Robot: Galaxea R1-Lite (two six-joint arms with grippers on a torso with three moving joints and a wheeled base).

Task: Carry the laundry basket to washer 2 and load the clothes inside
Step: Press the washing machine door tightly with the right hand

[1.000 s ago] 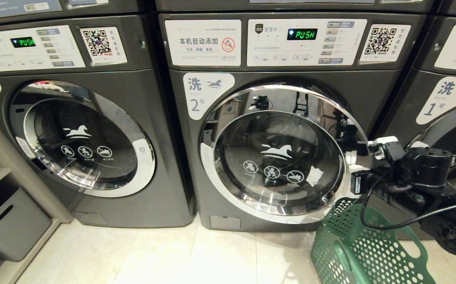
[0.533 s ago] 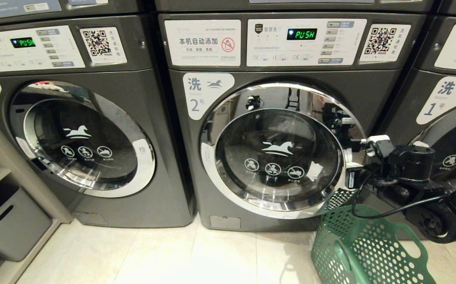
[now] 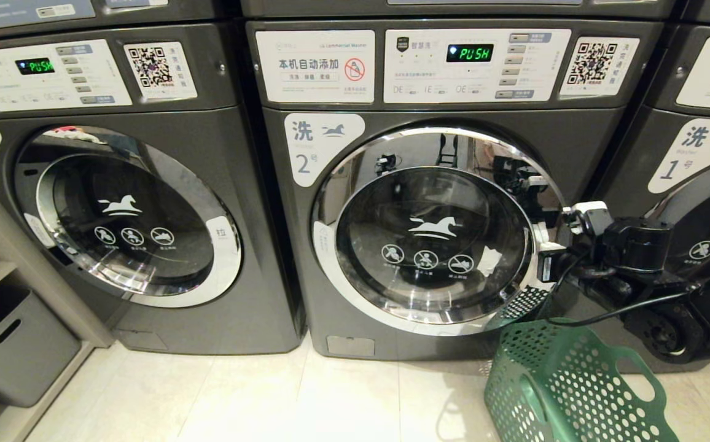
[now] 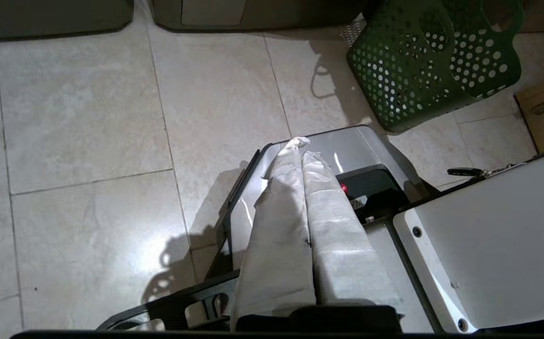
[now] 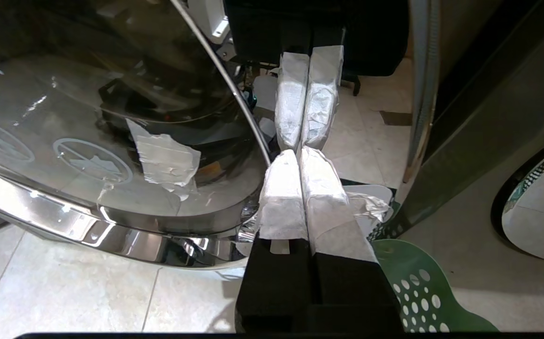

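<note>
The right gripper (image 5: 295, 157), fingers pressed together and empty, touches the right edge of the washer door (image 3: 429, 230); the basket (image 3: 576, 393) stands below.

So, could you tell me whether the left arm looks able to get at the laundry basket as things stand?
Probably yes. The left gripper, shut, hangs over the robot's own base, and only open floor tiles lie between it and the laundry basket, which stands on the floor by washer 2.
</note>
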